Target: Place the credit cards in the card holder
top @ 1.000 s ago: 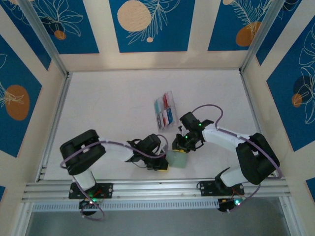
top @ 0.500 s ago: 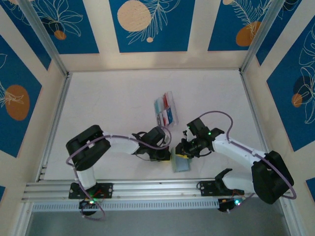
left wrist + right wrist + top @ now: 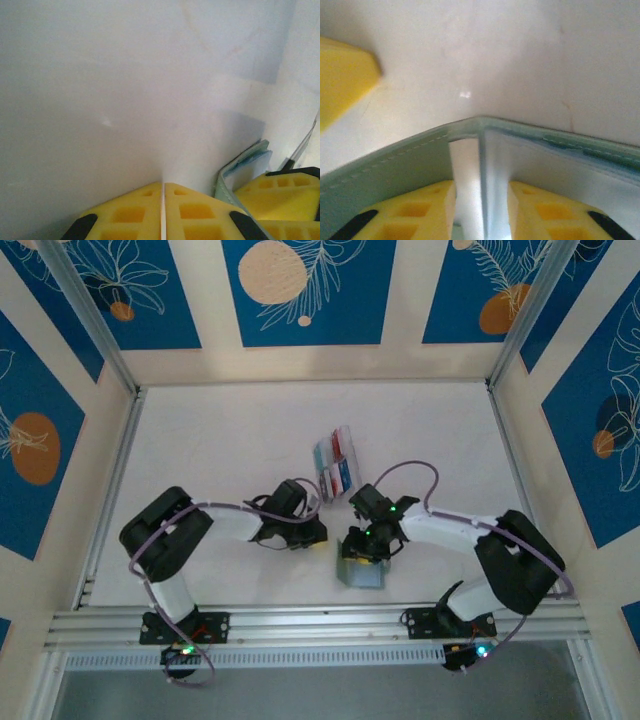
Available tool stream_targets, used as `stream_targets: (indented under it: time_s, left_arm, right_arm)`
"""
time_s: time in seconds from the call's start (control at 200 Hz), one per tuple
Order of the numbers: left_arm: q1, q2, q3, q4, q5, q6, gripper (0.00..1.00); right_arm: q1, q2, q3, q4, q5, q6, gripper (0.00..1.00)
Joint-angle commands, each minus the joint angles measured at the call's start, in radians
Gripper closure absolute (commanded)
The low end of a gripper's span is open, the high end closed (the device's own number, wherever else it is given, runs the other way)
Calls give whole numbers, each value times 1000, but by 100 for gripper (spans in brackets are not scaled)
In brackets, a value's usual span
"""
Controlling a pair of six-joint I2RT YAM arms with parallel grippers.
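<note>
The sage-green card holder (image 3: 362, 575) lies half open on the table near the front edge. My right gripper (image 3: 358, 548) is at its upper edge. In the right wrist view its fingers (image 3: 481, 185) reach inside the card holder (image 3: 395, 160), and a white strip and a pale blue-grey sheet stand between them; whether they are pinched I cannot tell. My left gripper (image 3: 315, 538) sits just left of the card holder, apart from it. Its pads (image 3: 163, 184) are shut with nothing between them. The card holder's edge (image 3: 240, 167) shows to its right. More credit cards (image 3: 335, 465), red and blue, lie further back.
A clear plastic compartment box (image 3: 347, 437) holds those cards behind the grippers. The two grippers are close together: a yellow finger of the right one (image 3: 280, 187) shows in the left wrist view. The metal frame rail (image 3: 320, 620) runs along the near edge.
My left gripper has pulled back up and left, away from the card holder. The right gripper has stayed at the card holder, and its fingers now stand a little wider.
</note>
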Motion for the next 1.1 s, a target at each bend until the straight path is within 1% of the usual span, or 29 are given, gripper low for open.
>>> stream_targets:
  time_s: [0.0, 0.065, 0.115, 0.15, 0.22, 0.31, 0.37, 0.435, 0.605, 0.695, 0.885, 0.93, 1.0, 1.095]
  left_arm:
    - [64, -104, -44, -67, 7, 3, 91]
    - [95, -189, -40, -202, -37, 61, 91]
    - [95, -247, -4, -339, -89, 131, 90]
    - [91, -284, 19, -412, -109, 168, 90]
    - [73, -340, 52, -500, -134, 215, 90]
    - [27, -362, 94, -567, -138, 244, 90]
    - [-2, -353, 98, -555, -128, 227, 90]
    - [-19, -335, 77, -500, -112, 187, 91]
    - [-48, -269, 32, -368, -107, 114, 94]
    - [-68, -214, 31, -319, -92, 105, 94]
    - [-95, -114, 27, -235, -76, 97, 95]
    - [-95, -106, 23, -235, -89, 98, 95]
    - [-95, -107, 30, -285, -125, 105, 97]
    - [-95, -188, 40, -370, -223, 112, 97]
  right_arm:
    - [49, 70, 74, -27, 136, 39, 59]
    - [76, 110, 110, -46, 184, 57, 57]
    - [95, 144, 137, -64, 220, 67, 53]
    - [105, 171, 158, -77, 242, 71, 52]
    - [117, 224, 200, -100, 267, 79, 53]
    - [123, 272, 234, -105, 293, 87, 53]
    - [118, 293, 256, -99, 291, 87, 54]
    - [107, 301, 274, -100, 290, 90, 55]
    - [68, 249, 251, -82, 262, 86, 58]
    - [43, 230, 231, -65, 232, 77, 61]
    - [30, 227, 227, -55, 213, 49, 64]
    - [29, 233, 230, -52, 207, 44, 64]
    - [28, 241, 238, -58, 205, 34, 66]
    - [26, 247, 241, -56, 202, 24, 69]
